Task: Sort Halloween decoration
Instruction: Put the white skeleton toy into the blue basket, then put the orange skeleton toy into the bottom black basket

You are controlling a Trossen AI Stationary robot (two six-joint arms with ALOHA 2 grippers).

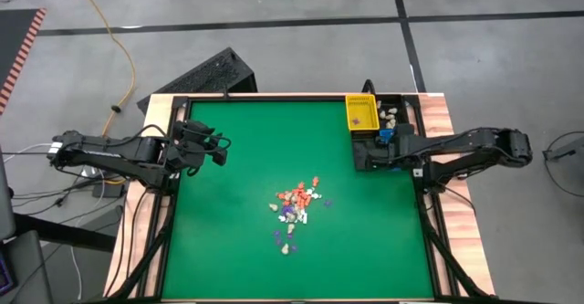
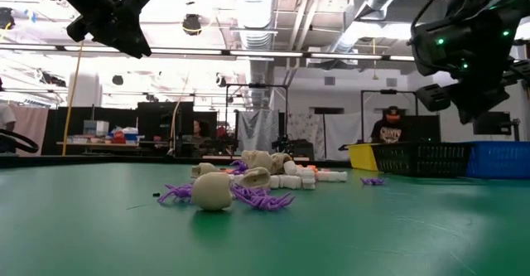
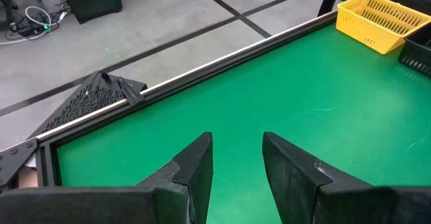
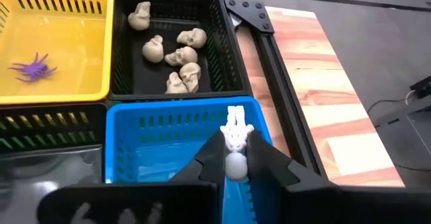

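The trinkets lie in a loose pile (image 1: 297, 208) of cream skulls, orange pieces and purple spiders at mid-table; the low view shows a skull (image 2: 212, 190) and the spiders (image 2: 261, 197) resting on the green mat. My right gripper (image 4: 237, 158) hovers over the blue bin (image 4: 168, 120) and is shut on a small white skeleton (image 4: 237, 126). My left gripper (image 3: 237, 150) is open above the table's left part (image 1: 217, 149), touching nothing. The black bin (image 4: 172, 49) holds several skulls. A purple spider (image 4: 32, 68) lies in the yellow bin (image 4: 60, 35). My right gripper pinches the white skeleton between its two fingers (image 4: 212, 158) at its round end (image 4: 236, 167). The ribbed body (image 4: 237, 123) sticks out past the fingertips. The skeleton is lifted clear, above the inside of the blue bin.
The four bins stand together at the table's far right corner (image 1: 374, 121). A raised dark frame (image 3: 202, 66) rims the green mat, with wooden strips (image 4: 316, 83) outside it. A dark mesh piece (image 1: 196, 76) lies beyond the far edge. People and shelves show far behind.
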